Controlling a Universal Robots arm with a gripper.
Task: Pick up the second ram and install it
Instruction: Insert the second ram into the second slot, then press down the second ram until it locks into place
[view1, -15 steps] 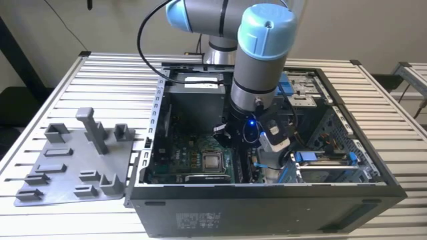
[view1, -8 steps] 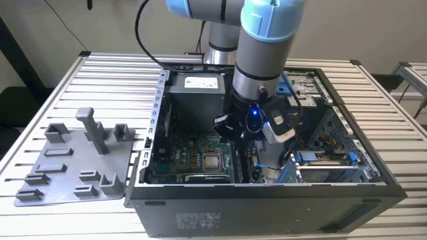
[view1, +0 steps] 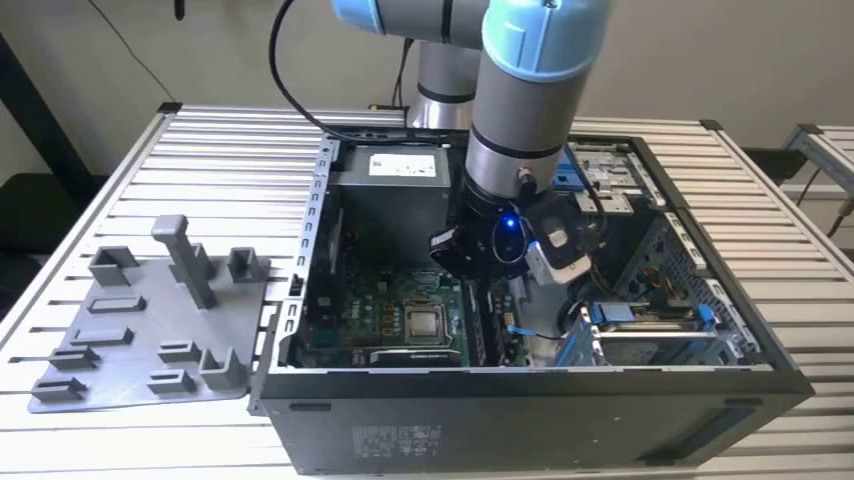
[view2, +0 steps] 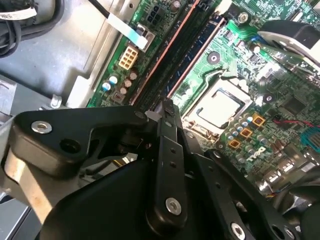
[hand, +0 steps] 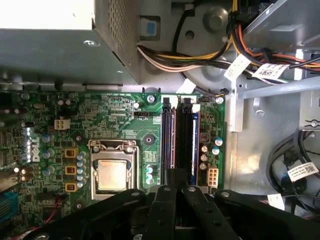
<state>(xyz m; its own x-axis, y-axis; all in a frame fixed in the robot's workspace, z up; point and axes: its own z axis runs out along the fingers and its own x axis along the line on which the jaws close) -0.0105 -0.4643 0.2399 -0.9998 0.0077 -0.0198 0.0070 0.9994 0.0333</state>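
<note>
Inside the open computer case (view1: 315, 250), my gripper (view1: 489, 285) reaches down to the green motherboard (hand: 120, 120). Two memory slots run side by side next to the processor socket (hand: 111, 174). The second ram (hand: 185, 142) is a long dark stick standing in the slot nearer the socket, seen edge-on in the second wrist view (view2: 175, 55). My gripper (hand: 175, 176) is shut, its tips (view2: 167, 106) pressed together right at the near end of these slots. Whether the tips pinch the stick or only touch it is hidden.
A grey holder plate (view1: 147, 320) with upright blocks lies on the slatted table at the exterior view's left. The power supply box (hand: 55, 40) and bundled cables (hand: 200, 55) sit beyond the slots. A drive cage (view1: 654, 330) fills the case's other side.
</note>
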